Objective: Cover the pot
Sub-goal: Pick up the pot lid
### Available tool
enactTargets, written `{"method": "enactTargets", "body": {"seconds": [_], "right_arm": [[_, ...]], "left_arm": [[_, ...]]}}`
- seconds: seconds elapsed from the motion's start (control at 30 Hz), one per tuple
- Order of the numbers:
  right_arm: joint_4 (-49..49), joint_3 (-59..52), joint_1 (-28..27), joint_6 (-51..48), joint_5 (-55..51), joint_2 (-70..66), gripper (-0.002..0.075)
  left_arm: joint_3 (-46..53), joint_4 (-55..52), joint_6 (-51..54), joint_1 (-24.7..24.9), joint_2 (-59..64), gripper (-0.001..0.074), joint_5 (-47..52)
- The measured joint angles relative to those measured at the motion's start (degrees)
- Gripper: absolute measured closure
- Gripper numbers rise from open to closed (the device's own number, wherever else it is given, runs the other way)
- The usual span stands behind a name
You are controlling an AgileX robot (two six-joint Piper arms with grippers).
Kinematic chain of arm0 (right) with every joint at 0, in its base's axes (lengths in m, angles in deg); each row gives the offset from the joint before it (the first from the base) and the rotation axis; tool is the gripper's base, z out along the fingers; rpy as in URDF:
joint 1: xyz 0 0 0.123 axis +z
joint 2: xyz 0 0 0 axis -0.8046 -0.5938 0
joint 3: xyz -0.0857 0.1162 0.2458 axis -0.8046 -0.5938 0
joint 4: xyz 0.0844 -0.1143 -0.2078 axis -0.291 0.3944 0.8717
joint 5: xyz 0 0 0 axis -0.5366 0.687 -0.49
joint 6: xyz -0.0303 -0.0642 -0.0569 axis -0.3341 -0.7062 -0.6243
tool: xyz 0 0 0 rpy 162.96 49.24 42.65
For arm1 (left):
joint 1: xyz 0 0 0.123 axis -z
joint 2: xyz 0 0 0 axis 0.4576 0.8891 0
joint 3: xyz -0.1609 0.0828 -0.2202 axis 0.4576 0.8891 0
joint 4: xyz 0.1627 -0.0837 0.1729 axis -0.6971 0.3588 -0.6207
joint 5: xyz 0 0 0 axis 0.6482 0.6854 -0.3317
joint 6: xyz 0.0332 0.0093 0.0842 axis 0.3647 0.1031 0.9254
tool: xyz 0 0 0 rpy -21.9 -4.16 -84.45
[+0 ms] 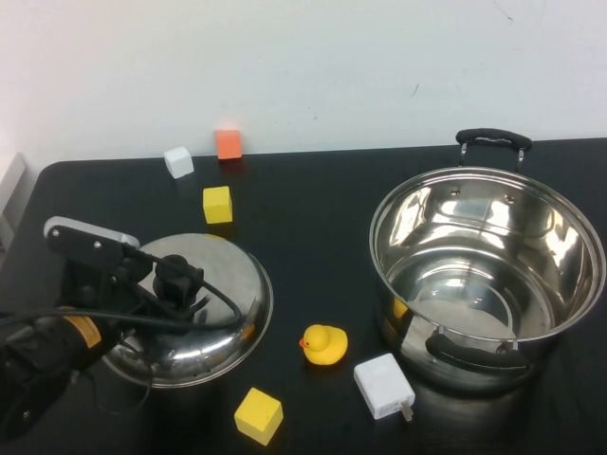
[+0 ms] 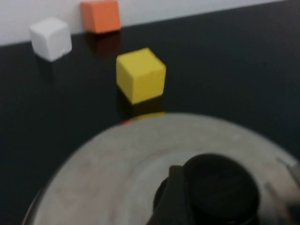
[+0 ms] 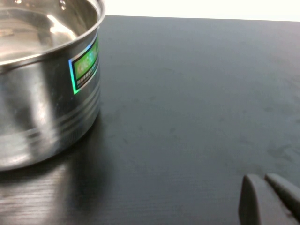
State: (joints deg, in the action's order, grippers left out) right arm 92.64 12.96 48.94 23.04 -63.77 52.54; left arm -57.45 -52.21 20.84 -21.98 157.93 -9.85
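A black counter (image 1: 313,209) fills the high view, backed by a plain white wall (image 1: 303,66) along its far edge.

The pot (image 1: 488,270) is the biggest thing on it, standing upright and open on the right half, one black loop handle toward the wall and the other toward the robot. Its inside holds nothing but reflections. In the right wrist view its steel side carries a shiny green label, with bare counter stretching beside it.

The domed steel lid (image 1: 194,308) lies on the left half, well apart from the pot, its black knob (image 2: 220,187) up. The left arm (image 1: 57,351) reaches over the lid from the near left corner, and the left pincer (image 1: 180,284) sits at the knob with a dark finger against it; it has not yet closed on the knob.

The right pincer (image 3: 267,197) hangs low over bare counter off to one side of the pot, its two grey fingertips pressed together, holding nothing.

Between lid and pot, near the front, lie a white charger block (image 1: 384,387) just beside the pot's base and a yellow rubber duck (image 1: 324,344) near the lid's rim. A yellow cube (image 1: 259,415) sits at the near edge. Beyond the lid stand another yellow cube (image 1: 217,205), then a white cube (image 1: 178,162) and an orange cube (image 1: 228,143) by the wall. The middle strip of counter between lid and pot is open farther back.
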Motion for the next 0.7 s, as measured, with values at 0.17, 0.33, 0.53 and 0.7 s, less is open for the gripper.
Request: {"method": "enactTargets", "body": {"seconds": [0.17, 0.33, 0.53, 0.7], "right_arm": [[0.0, 0.0, 0.0, 0.0, 0.0, 0.0, 0.0728], [0.0, 0.0, 0.0, 0.0, 0.0, 0.0, 0.0728], [0.0, 0.0, 0.0, 0.0, 0.0, 0.0, 0.0728], [0.0, 0.0, 0.0, 0.0, 0.0, 0.0, 0.0728]], "left_arm": [[-1.3, 1.0, 4.1, 0.0, 5.4, 0.0197, -1.9], [-2.5, 2.0, 5.7, 0.0, 9.2, 0.033, -7.3], [-2.5, 2.3, 7.5, 0.0, 10.2, 0.0404, -10.6], [-2.5, 0.7, 8.0, 0.0, 4.3, 0.0404, -10.4]]}}
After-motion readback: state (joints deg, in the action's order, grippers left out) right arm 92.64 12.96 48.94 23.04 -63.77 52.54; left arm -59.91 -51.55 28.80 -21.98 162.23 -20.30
